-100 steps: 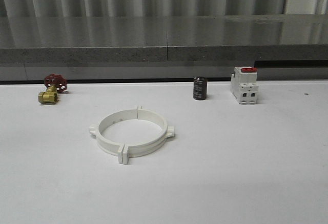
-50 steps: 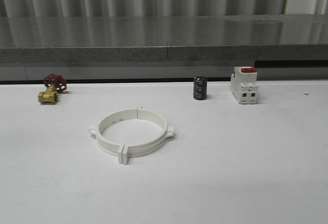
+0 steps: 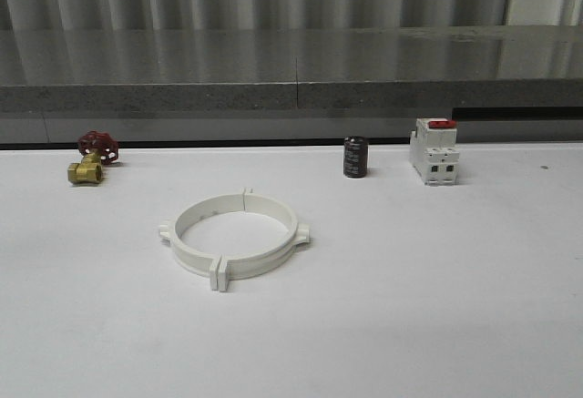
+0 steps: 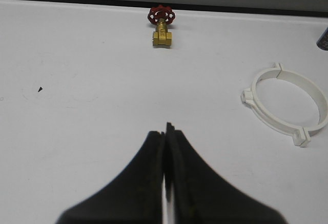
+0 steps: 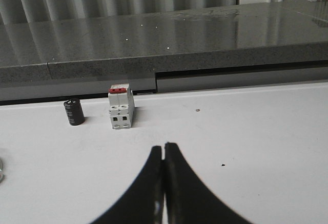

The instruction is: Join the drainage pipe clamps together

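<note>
The two white drainage pipe clamps (image 3: pixel 235 244) lie on the white table joined into one flat hoop, with end tabs meeting at the far side and at the near side. The same hoop (image 4: pixel 287 107) shows in the left wrist view, apart from my left gripper (image 4: pixel 165 131), which is shut with nothing between its black fingers. My right gripper (image 5: pixel 164 149) is also shut and empty, hovering over bare table well short of the breaker.
A brass valve with a red handwheel (image 3: pixel 91 156) sits at the back left. A black cylinder (image 3: pixel 355 157) and a white breaker with a red switch (image 3: pixel 434 151) stand at the back right. A grey ledge (image 3: pixel 291 79) runs behind the table.
</note>
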You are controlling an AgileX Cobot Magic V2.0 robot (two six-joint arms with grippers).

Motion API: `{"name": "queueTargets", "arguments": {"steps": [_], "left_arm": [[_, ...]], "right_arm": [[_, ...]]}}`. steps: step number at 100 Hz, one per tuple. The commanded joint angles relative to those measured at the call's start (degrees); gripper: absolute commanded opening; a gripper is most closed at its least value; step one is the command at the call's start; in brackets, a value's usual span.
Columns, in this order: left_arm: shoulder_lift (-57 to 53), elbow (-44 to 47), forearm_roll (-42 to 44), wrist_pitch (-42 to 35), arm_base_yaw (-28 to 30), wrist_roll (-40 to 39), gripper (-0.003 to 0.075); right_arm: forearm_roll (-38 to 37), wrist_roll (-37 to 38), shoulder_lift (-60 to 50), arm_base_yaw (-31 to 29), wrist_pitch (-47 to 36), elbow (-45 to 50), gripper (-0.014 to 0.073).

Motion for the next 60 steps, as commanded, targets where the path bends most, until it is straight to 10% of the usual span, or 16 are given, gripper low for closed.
{"name": "queueTargets", "arguments": {"steps": [1, 60], "left_arm": [[0.4, -1.6, -0.6, -4.1, 0.2, 0.0, -0.002], [-12.7, 18.1, 5.0, -33.6, 0.2, -0.2, -0.002]], "right_arm": [[0.3, 0.0, -1.1, -0.3, -4.8, -1.2, -0.0067], [0.3, 0.0, -1.1, -0.3, -4.8, -1.2, -0.0067]]}}
